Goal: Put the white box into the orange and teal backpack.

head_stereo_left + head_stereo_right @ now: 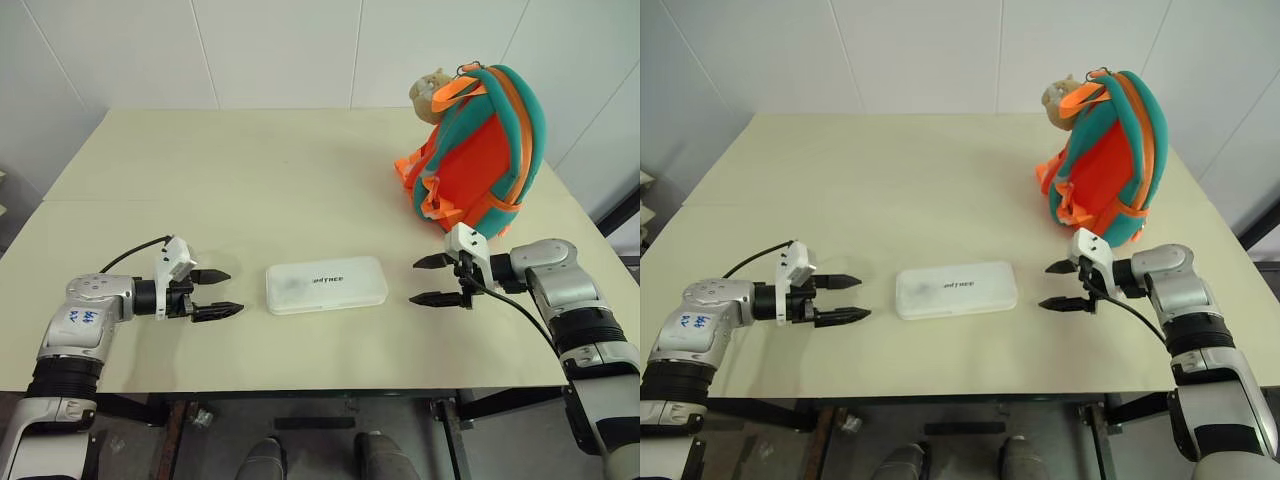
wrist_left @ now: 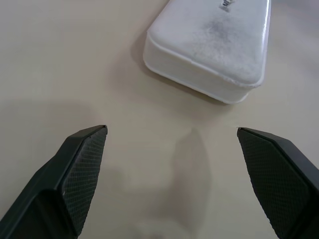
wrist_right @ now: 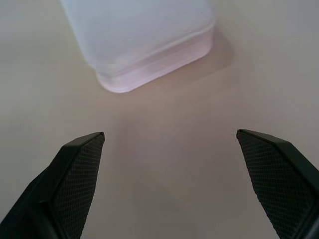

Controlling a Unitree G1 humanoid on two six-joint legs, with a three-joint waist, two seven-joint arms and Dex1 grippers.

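Left gripper [image 1: 224, 293] sits low over the near-left part of the table [image 1: 250, 180], fingers spread wide apart, nothing between them, tips aimed to the right at the end of the white box [image 1: 326, 285]. There's a clear strip of bare tabletop between those tips and the box, so no contact. In the left wrist view the two black textured fingers [image 2: 79, 174] stand well apart with the box's rounded corner [image 2: 209, 50] just ahead of them, apart from both.

Over on the other side, the right gripper [image 1: 437, 281] mirrors it: fingers splayed wide, empty, tips pointing left at the box's other end, again with a gap of table in between. The right wrist view has the same story, fingers [image 3: 75, 179] parted and the box corner [image 3: 144, 45] lying ahead, untouched.

The white box lies flat on the table, long side running left to right, near the front edge and midway between the two grippers, dark lettering on its top.

Further out, the orange and teal backpack [image 1: 478, 150] stands upright at the far right of the table, well apart from the box and beyond the right gripper. A tan plush animal [image 1: 430, 92] pokes out at its top left.
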